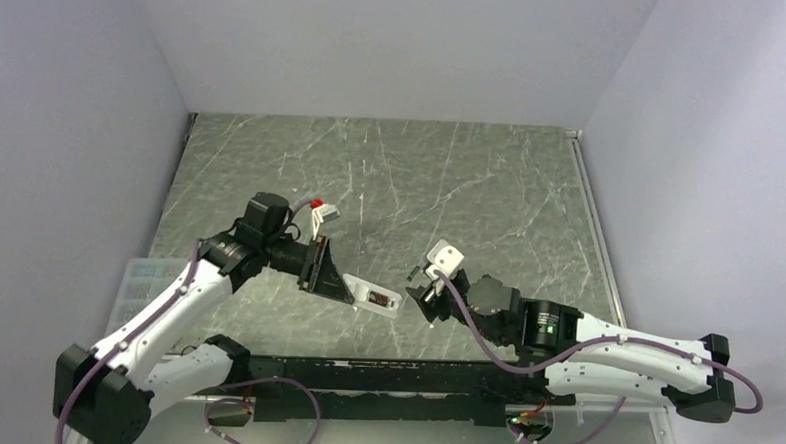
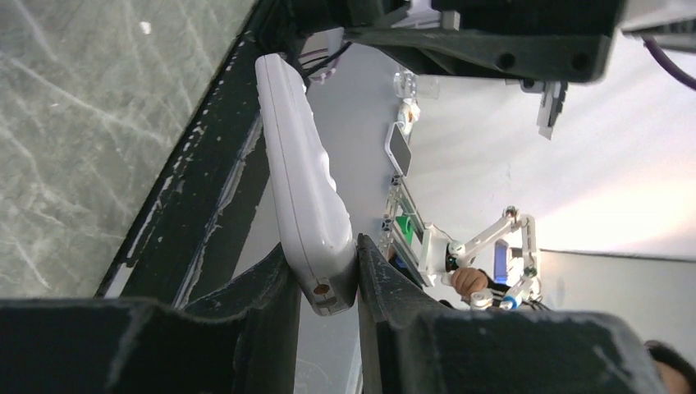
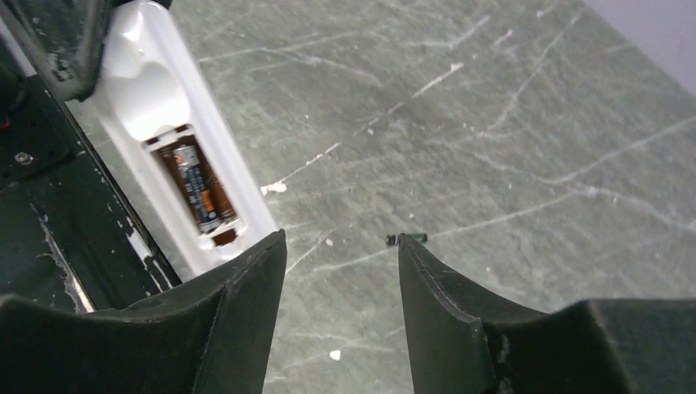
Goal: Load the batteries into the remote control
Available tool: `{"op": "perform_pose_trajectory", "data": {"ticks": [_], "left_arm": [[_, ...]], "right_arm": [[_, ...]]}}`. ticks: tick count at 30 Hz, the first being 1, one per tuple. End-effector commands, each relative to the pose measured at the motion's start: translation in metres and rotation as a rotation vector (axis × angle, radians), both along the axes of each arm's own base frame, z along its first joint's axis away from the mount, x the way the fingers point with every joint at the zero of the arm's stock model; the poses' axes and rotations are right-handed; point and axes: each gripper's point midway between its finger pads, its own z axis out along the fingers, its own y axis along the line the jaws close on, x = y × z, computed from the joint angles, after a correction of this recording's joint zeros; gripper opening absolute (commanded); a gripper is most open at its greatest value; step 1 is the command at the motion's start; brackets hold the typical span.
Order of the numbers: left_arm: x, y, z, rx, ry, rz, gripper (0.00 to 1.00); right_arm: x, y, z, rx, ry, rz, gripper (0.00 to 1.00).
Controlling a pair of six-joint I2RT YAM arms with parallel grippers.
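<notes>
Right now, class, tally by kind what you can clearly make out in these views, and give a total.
Robot arms: 2 (left arm, right arm)
Pincers: 2 (left pincer, right pincer)
Remote control: 1
Battery plainly visible in its bay: 1
Small dark bit on table: 1
Total: 7

The top external camera sits high behind the arm bases. It looks down and forward over the whole marbled table (image 1: pixel 451 185) from far enough off to take in both arms entire. The left wrist camera rides close behind the left gripper (image 2: pixel 328 275), sighting along the edge-on remote control (image 2: pixel 299 180), past the table's black front rail (image 2: pixel 205 189) and into the room beyond. The right wrist camera looks at a slant past the right gripper (image 3: pixel 341 246), across the tabletop. All three views share the remote control and the table's surface.
</notes>
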Motion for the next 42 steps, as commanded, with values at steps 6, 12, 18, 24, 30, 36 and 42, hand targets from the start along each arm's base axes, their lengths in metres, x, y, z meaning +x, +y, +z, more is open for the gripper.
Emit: {"op": "perform_pose_trajectory", "data": {"ticks": [6,12,18,24,30,36,42], "left_arm": [[0.039,-0.015,-0.055,0.128,0.136,0.098,0.0],[0.061,-0.014,-0.089,0.352,0.166,0.18,0.0],[0.082,-0.01,-0.106,0.758,0.04,0.213,0.0],[0.098,-0.004,-0.11,1.109,-0.146,0.246,0.0],[0.1,-0.011,-0.115,1.407,-0.314,0.235,0.0],[0.095,-0.026,-0.119,1.561,-0.423,0.218,0.0],[0.091,-0.03,-0.11,1.532,-0.431,0.232,0.0]], "right_arm": [[0.008,-0.024,-0.045,0.006,0.182,-0.243,0.57],[-0.001,-0.025,-0.059,0.055,0.27,-0.258,0.57],[-0.006,-0.03,-0.065,0.093,0.303,-0.256,0.58],[-0.009,-0.034,-0.066,0.114,0.327,-0.261,0.58],[-0.011,-0.038,-0.066,0.137,0.349,-0.275,0.58],[-0.013,-0.047,-0.071,0.157,0.38,-0.301,0.58],[-0.016,-0.056,-0.066,0.195,0.392,-0.309,0.59]]}}
